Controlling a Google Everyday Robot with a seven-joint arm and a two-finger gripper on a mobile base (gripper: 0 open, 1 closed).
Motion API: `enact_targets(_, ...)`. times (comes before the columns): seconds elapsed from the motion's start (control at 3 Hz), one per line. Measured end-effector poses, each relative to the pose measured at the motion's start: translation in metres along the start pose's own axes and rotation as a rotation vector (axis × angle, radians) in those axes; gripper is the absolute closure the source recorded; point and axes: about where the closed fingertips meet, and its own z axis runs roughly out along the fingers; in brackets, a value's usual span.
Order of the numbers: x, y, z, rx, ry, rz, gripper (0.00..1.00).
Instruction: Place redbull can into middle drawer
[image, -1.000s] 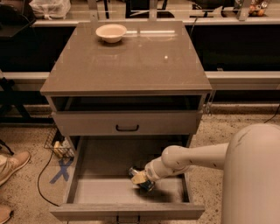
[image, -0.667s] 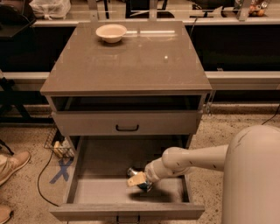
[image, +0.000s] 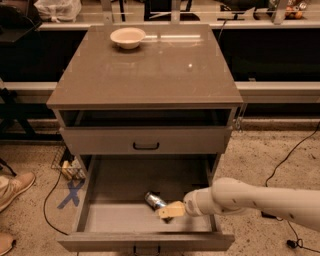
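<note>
The redbull can (image: 154, 200) lies tilted on the pale grey floor of the open middle drawer (image: 115, 217), right of its middle and toward the front. My gripper (image: 169, 211) reaches into the drawer from the right, low over the floor. Its beige tip sits at the can's near right end and covers part of it. I cannot tell whether it touches the can. My white arm (image: 250, 200) comes in over the drawer's right wall.
The shallower drawer front with a black bar handle (image: 146, 146) above is shut. A beige bowl (image: 128, 37) stands on the cabinet top (image: 150, 75). Someone's shoes (image: 14, 187) are at the left on the floor, with cables and a blue X mark (image: 70, 194).
More of the can now shows to the left of the gripper, low on the drawer floor. The gripper has moved a little up and sideways.
</note>
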Motion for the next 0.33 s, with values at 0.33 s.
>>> enact_targets(0.33,0.0092,0.0001,-0.0422,-0.014,-0.064,0.037,0.00)
